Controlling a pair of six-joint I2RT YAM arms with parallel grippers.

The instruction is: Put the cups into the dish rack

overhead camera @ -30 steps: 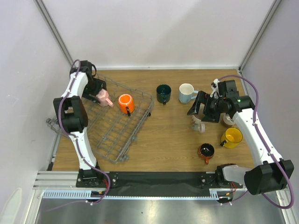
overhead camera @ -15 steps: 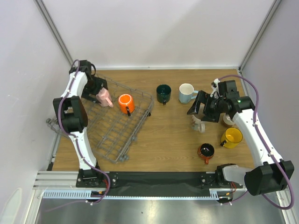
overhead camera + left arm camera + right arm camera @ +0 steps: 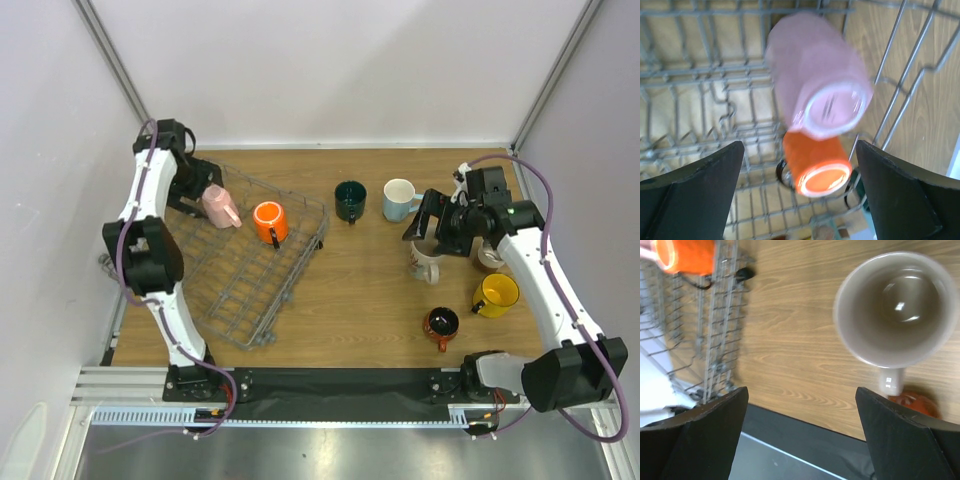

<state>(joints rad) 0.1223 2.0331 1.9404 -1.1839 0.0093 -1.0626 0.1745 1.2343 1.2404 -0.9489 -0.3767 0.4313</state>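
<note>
The grey wire dish rack (image 3: 250,270) lies on the left of the table. A pink mug (image 3: 218,205) and an orange mug (image 3: 268,222) sit in its far end. My left gripper (image 3: 197,187) is open, just left of the pink mug and apart from it. In the left wrist view the pink mug (image 3: 817,75) and the orange mug (image 3: 815,162) lie ahead of the open gripper (image 3: 799,150). My right gripper (image 3: 432,225) is open above an upright cream mug (image 3: 425,263), which shows empty in the right wrist view (image 3: 897,310).
A dark green mug (image 3: 350,200) and a light blue mug (image 3: 400,198) stand at the back middle. A yellow mug (image 3: 495,293) and a small red-and-black mug (image 3: 440,323) stand at the right front. A brownish mug (image 3: 488,258) is partly hidden behind my right arm.
My left gripper has drawn up a little from the pink mug, which stays in the rack. My right gripper has shifted slightly over the cream mug.
</note>
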